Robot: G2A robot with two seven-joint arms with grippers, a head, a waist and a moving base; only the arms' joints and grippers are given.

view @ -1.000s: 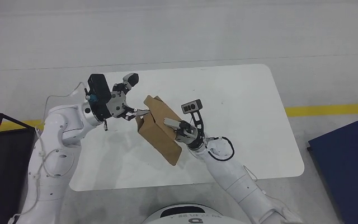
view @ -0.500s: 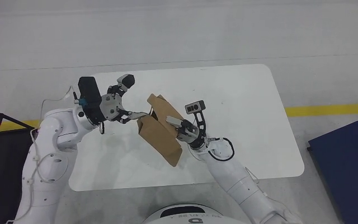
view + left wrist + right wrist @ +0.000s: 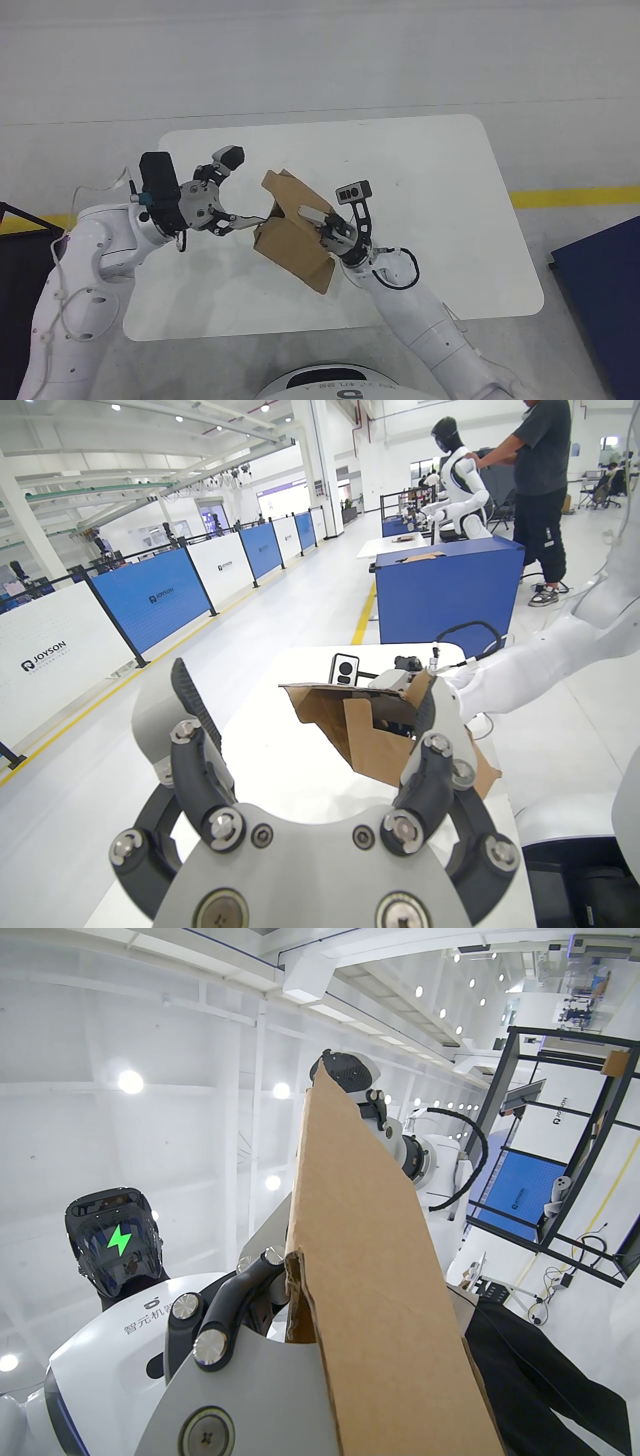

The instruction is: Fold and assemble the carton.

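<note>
Brown cardboard carton tilts over the white tabletop in our top view, the right gripper with jaws clamped on its panel; from the left wrist we see the left gripper with jaws spread, one finger touching the carton; the right wrist shows the cardboard pinched.

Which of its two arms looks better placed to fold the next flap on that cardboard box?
Probably the left. The right pincer is clamped on the carton, holding it tilted, so it is busy. The left pincer is open, one finger at the carton's open end, free to push the next fold.
</note>
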